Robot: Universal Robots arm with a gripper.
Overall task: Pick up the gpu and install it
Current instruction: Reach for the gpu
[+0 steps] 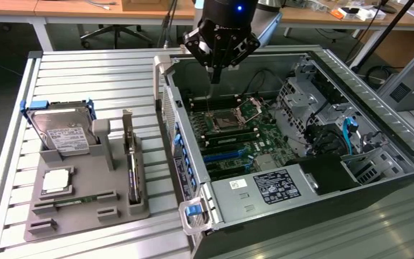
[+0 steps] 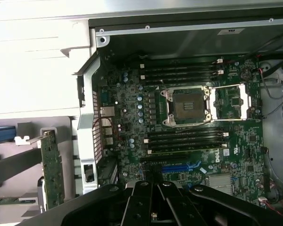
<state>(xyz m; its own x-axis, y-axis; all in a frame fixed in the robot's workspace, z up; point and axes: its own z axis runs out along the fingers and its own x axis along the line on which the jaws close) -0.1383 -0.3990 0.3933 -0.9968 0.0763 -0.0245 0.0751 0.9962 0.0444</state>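
Hovering over the open computer case (image 1: 390, 121), above the motherboard (image 1: 243, 135) near the processor socket (image 2: 187, 106) — with fingers (image 1: 215, 74) pressed together and clamped on nothing. Well apart from the gpu (image 1: 130, 162), not yet picked up: standing on edge in a slot of the grey holder (image 1: 84, 218) on the slatted surface (image 1: 92, 75), outside the case — beside the blue-framed hard drive (image 1: 60, 132), toward the exterior view's left.

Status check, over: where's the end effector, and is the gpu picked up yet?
End effector shut, empty, above the open computer case. Gpu untouched, standing on edge in the gray holder. Case wall stands between them.
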